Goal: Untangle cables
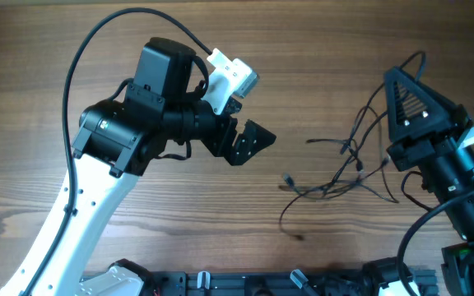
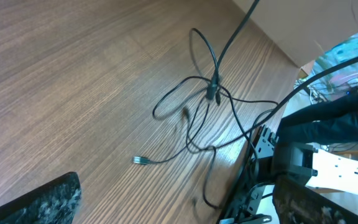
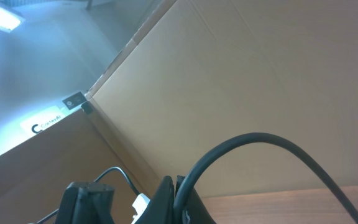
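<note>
The cables (image 1: 350,150) lie on the right half of the wooden desk (image 1: 319,41), between the two arms and much nearer to the right one. They form a loose tangle of very thin black wires, with some strands flat on the wood and others going upward toward the right pincer (image 1: 403,80). This pincer is clenched: in the overhead view its two black fingers meet in a point, and a small loop of wire stands just at this point. In the right wrist view the fingers (image 3: 169,202) are pressed together at the bottom edge. One black strand (image 3: 253,140) comes out from between them and bends in an arc to the right, in front of a brown cardboard panel (image 3: 260,74) — so the pincer grasps one strand of the cables. In the left wrist view a lifted strand goes up from a knot (image 2: 213,90), where several wires cross, and leaves the picture at the top. Around the knot the other wires make open loops on the desk. One free end with a small connector plug (image 2: 140,160) lies apart from the rest, on the side of the left arm. The left pincer (image 1: 249,141) hangs over bare wood near the middle of the desk, beside the tangle but touching no wire. Its fingers are spread wide with nothing between them — both fingers show, in the lower left and right corners of its own camera.
</note>
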You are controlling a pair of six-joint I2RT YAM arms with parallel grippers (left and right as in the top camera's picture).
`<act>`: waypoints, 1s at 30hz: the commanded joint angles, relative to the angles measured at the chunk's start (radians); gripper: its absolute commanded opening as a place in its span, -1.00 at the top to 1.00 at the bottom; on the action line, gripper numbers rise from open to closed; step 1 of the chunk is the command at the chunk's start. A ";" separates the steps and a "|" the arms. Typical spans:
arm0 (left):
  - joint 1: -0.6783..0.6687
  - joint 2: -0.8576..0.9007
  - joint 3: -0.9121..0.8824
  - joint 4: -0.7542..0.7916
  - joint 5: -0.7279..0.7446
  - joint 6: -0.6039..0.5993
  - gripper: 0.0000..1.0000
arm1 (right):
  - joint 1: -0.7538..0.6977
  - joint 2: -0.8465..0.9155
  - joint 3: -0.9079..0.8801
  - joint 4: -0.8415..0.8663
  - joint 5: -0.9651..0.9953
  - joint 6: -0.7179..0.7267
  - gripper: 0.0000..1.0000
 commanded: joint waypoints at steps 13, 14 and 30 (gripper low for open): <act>-0.014 0.003 0.012 0.008 0.043 -0.030 -1.00 | 0.002 0.009 0.024 0.006 -0.011 -0.046 0.91; -0.020 0.003 0.012 0.008 0.043 -0.032 -1.00 | 0.002 0.011 0.024 0.005 -0.012 -0.045 0.91; -0.108 0.013 0.012 0.017 -0.053 -0.029 -1.00 | 0.001 0.032 0.105 0.204 0.005 0.007 0.91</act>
